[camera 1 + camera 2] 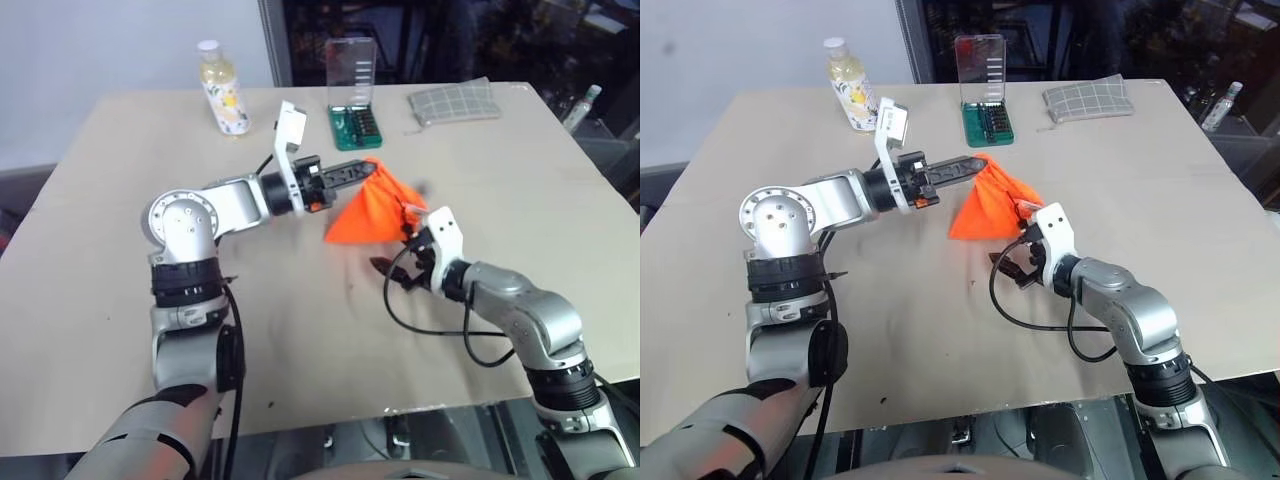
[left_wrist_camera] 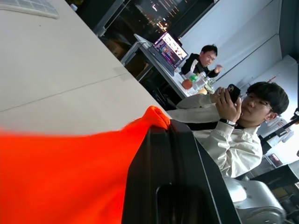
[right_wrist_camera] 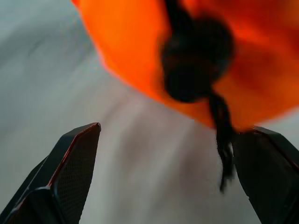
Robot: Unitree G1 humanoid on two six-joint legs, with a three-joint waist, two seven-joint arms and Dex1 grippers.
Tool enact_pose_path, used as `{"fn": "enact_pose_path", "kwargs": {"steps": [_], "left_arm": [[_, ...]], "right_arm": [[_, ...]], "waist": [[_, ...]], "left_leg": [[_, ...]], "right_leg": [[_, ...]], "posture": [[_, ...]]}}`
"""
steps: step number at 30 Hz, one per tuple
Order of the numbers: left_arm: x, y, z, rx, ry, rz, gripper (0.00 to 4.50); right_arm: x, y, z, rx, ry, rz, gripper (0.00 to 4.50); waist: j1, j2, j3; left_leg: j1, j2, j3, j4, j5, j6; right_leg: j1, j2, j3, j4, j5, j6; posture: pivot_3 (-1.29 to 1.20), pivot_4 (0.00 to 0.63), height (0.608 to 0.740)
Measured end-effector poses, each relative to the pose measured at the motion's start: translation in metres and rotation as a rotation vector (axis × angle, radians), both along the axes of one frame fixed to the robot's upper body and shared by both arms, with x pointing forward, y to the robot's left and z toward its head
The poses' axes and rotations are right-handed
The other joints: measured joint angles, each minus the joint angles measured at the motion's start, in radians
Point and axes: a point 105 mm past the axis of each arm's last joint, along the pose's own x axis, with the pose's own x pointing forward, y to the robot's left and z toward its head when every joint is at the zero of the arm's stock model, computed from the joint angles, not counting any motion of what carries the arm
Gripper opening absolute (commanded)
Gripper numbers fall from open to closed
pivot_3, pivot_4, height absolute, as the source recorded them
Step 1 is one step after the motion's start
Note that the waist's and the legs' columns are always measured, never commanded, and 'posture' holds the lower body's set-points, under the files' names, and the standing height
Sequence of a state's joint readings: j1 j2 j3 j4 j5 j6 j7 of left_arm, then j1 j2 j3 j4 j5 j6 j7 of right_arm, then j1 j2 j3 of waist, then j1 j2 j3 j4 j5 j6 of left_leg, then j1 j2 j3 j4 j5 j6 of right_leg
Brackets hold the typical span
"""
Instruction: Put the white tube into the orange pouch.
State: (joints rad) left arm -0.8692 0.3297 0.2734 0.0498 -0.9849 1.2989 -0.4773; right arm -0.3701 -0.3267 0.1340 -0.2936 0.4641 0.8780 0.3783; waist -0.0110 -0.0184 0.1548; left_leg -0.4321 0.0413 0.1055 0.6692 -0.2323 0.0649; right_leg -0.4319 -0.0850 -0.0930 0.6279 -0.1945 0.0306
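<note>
We see the left end effector [image 1: 368,168] clamped tight on the top corner of the orange pouch [image 1: 368,215], which hangs lifted above the surface [image 1: 120,160]. The right end effector [image 1: 395,268] sits just beside and below the pouch, fingers [image 3: 77,161] spread wide and empty, with the pouch's dark cord [image 3: 219,116] dangling between them. We can't spot the white tube. No writing is legible to us. The surface is pale beige; at its far edge stand a yellowish bottle [image 1: 222,88], a green bit case [image 1: 352,90] and a grey checked pouch [image 1: 452,101]. Two seated people [image 2: 233,126] show beyond.
</note>
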Motion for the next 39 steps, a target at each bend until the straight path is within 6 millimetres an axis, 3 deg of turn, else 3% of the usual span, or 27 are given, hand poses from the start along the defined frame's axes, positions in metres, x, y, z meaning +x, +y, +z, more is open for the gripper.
{"fn": "enact_pose_path", "kwargs": {"steps": [2,6,12,20,23,26,39], "left_arm": [[0.000,0.000,0.000,0.001,0.000,0.001,0.00],[0.000,0.001,0.000,0.003,-0.001,0.002,0.00],[0.000,0.004,0.001,0.009,-0.004,0.008,0.00],[0.001,0.002,0.001,0.008,-0.012,0.009,0.00],[0.002,0.002,0.002,0.006,-0.016,0.015,0.00],[0.002,0.001,0.001,0.006,-0.012,0.016,0.00],[0.003,-0.001,-0.001,0.008,-0.004,0.027,0.00]], "right_arm": [[0.006,-0.003,-0.002,-0.010,-0.012,-0.014,4.46],[0.017,-0.011,-0.008,-0.041,-0.015,-0.054,2.70],[0.014,-0.008,-0.007,-0.031,-0.015,-0.028,0.16],[0.000,0.002,0.008,0.043,-0.011,0.040,0.16],[-0.008,0.003,0.008,0.067,0.020,0.075,0.88],[-0.019,0.005,0.005,0.086,0.047,0.110,2.38],[-0.025,0.023,0.005,0.135,0.058,0.144,2.38]], "waist": [[0.000,0.000,0.000],[0.000,0.000,0.000],[0.000,0.000,0.000],[0.000,0.000,0.000],[0.000,0.000,0.000],[0.000,0.000,0.000],[0.000,0.000,0.000]], "left_leg": [[0.000,0.000,0.000,0.000,0.000,0.000],[0.000,0.000,0.000,0.000,0.000,0.000],[0.000,0.000,0.000,0.000,0.000,0.000],[0.000,0.001,0.000,0.000,0.000,0.000],[0.000,0.000,0.000,0.000,0.000,0.000],[0.000,0.000,0.000,0.000,0.000,0.000],[0.000,0.000,0.000,0.000,0.000,0.000]], "right_leg": [[0.000,0.000,0.000,0.000,0.000,0.000],[0.000,0.000,0.000,0.000,0.000,0.000],[0.000,0.000,0.000,0.000,0.000,0.000],[0.000,0.000,0.000,0.000,0.000,0.000],[0.000,0.000,0.000,0.000,0.000,0.000],[0.000,0.000,0.000,0.000,0.000,0.000],[0.000,0.000,0.000,0.000,0.000,0.000]], "posture": [[0.00,0.150,0.740],[0.00,0.150,0.740],[0.00,0.150,0.740],[0.00,0.150,0.740],[0.00,0.150,0.740],[0.00,0.150,0.740],[0.00,0.150,0.740]]}}
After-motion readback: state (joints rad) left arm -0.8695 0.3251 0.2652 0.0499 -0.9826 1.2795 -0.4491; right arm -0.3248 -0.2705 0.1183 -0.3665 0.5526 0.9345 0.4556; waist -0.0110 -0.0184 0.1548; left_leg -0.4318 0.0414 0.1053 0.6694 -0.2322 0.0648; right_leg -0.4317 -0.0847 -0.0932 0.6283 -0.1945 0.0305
